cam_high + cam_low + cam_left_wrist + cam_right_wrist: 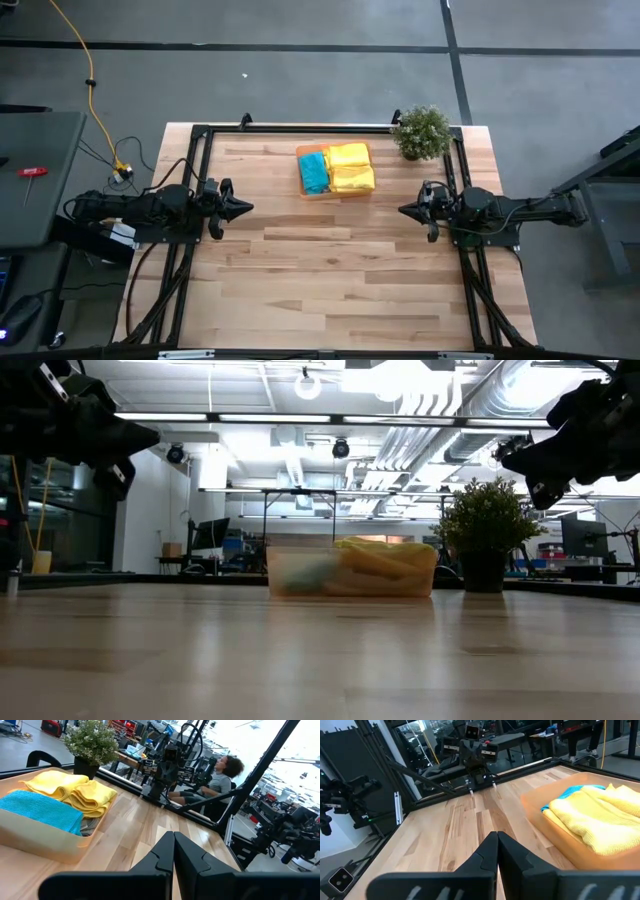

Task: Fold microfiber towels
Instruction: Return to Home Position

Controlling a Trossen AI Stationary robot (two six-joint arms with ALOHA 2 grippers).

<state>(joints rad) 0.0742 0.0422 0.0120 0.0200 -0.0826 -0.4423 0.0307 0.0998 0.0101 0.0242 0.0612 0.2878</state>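
Note:
An orange tray (pixel 303 188) sits at the table's far middle and holds folded towels. Two yellow towels (pixel 350 167) lie on its right side and a teal-blue towel (pixel 314 172) on its left. The same towels show in the left wrist view (pixel 75 790) and the right wrist view (pixel 600 820). A bit of grey cloth (pixel 91 824) shows under the teal one. The lime green towel is hidden. My left gripper (pixel 248 208) hovers shut at the table's left, above the wood. My right gripper (pixel 403 210) hovers shut at the table's right. Both are empty.
A small potted plant (pixel 422 131) stands at the far right corner, just right of the tray. A black frame (pixel 300 128) runs along the table's far and side edges. Bare wood (pixel 330 280) fills the near half. A person (pixel 220 775) sits beyond the table.

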